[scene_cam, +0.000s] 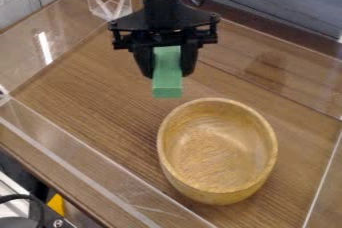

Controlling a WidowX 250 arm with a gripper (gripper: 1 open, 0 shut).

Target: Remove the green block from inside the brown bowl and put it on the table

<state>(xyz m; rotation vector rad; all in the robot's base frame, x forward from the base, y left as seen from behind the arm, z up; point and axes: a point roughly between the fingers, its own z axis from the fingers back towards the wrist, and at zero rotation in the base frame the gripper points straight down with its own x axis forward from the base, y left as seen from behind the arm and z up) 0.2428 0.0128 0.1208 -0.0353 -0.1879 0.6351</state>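
The green block is out of the brown bowl, which sits empty at the lower right of the frame. The gripper has its jaws clamped on the block's upper end and holds it in the air just up and left of the bowl's rim. What is left, by my reading, is lowering it onto the bare surface and letting go.

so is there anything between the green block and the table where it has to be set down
Nothing visible. The end effector holds the green block in the air over bare table, up and left of the brown bowl in the picture. The wood below the block looks clear.
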